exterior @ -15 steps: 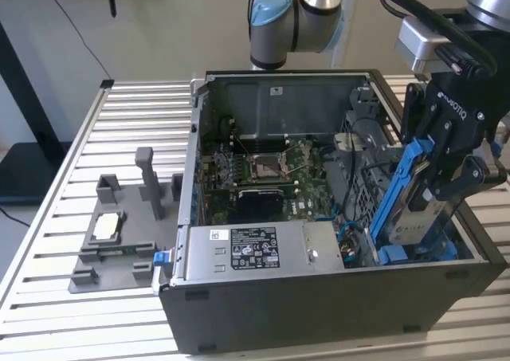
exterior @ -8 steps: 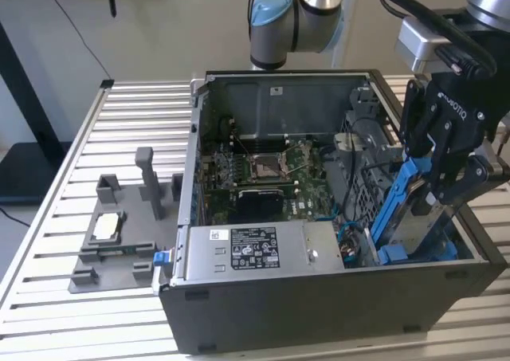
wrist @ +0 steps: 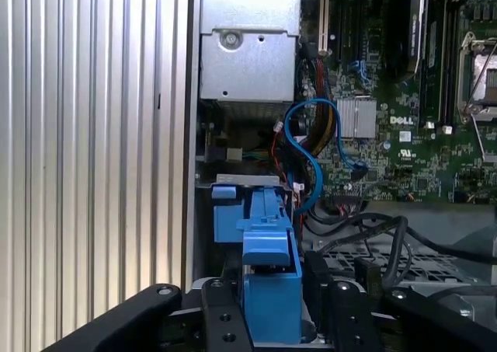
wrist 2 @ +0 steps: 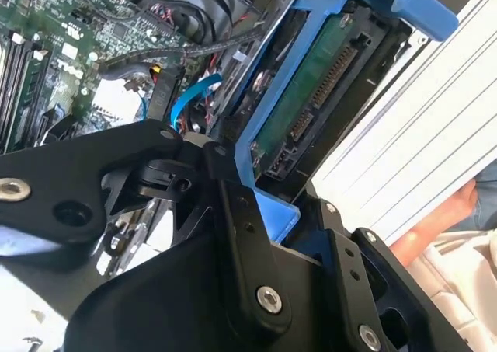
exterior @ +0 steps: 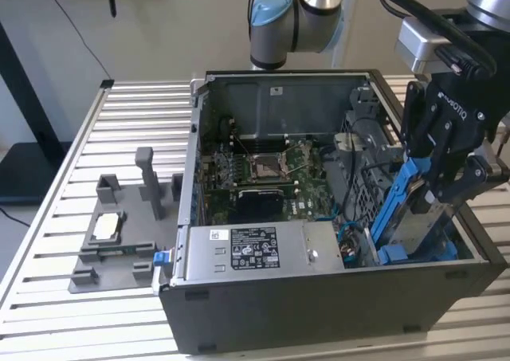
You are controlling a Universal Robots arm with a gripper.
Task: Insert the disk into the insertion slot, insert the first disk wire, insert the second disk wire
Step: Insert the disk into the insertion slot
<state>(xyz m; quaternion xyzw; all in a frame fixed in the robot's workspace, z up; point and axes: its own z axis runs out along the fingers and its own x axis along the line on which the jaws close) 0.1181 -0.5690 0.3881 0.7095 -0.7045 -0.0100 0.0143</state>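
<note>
The disk (exterior: pixel 396 209), in its bright blue carrier frame, stands tilted on edge in the front corner of the open computer case at the exterior view's right. Its lower end is down in the insertion slot (exterior: pixel 418 253), which has blue trim. My gripper (exterior: pixel 448 187) is shut on the disk's upper part. In the second wrist view the disk's green circuit board (wrist 2: pixel 311 80) shows inside the blue frame, beyond my gripper (wrist 2: pixel 283 224). The first wrist view has the blue carrier (wrist: pixel 270 290) between my black fingers (wrist: pixel 225 325). A loose blue wire (wrist: pixel 299 142) curls beside the slot.
The case (exterior: pixel 319 313) lies open on a slatted metal table (exterior: pixel 135 114). A grey power-supply box (exterior: pixel 255 253) sits along its front, with the motherboard (exterior: pixel 271 174) behind. A grey fixture (exterior: pixel 119 233) stands at the exterior view's left. A person's hand (wrist 2: pixel 446 216) is near the table.
</note>
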